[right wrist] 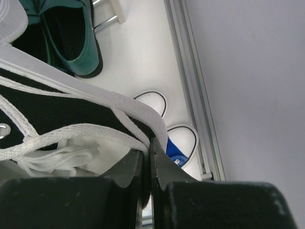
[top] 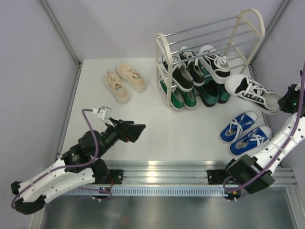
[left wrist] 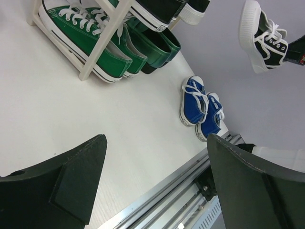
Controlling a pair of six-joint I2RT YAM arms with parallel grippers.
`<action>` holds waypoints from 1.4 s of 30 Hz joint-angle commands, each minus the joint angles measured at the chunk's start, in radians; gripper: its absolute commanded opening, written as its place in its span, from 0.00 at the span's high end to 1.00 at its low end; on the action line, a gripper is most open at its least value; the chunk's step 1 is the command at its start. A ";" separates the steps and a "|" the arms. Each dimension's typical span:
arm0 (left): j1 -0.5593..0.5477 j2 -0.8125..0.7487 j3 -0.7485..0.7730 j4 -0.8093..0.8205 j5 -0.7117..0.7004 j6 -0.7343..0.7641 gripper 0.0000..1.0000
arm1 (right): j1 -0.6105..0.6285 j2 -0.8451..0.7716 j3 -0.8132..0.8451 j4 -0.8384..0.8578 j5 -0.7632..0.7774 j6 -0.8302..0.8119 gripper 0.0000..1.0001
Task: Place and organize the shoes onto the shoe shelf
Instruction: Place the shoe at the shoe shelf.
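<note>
My right gripper (right wrist: pixel 149 160) pinches the striped sneaker (top: pixel 252 92) by its soft canvas rim; light but floppy, I judge it may swing; left gripper (top: pixel 129 130) gapes, empty.

This is a robotics lab test cell, not a lived-in room. A bare white table (top: pixel 157 138) is boxed in by plain, pale grey-lilac panels (top: pixel 33 71) held between slim metal corner posts (top: pixel 59 28). An extruded aluminium rail (top: pixel 162 172) runs along the near edge. Two white-and-black robot arms, the left arm (top: pixel 52 177) and the right arm (top: pixel 279 140), are bolted to it, and purple cables (top: pixel 89 131) loop along them. The only household things are a small shoe shelf (top: pixel 163 71) and several pairs of shoes (top: pixel 132 77), and these sit on the tabletop itself rather than on a floor.
</note>
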 commanded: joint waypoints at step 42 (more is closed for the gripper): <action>0.004 -0.031 -0.033 -0.009 -0.032 -0.056 0.07 | 0.551 0.329 0.252 0.337 0.642 0.773 1.00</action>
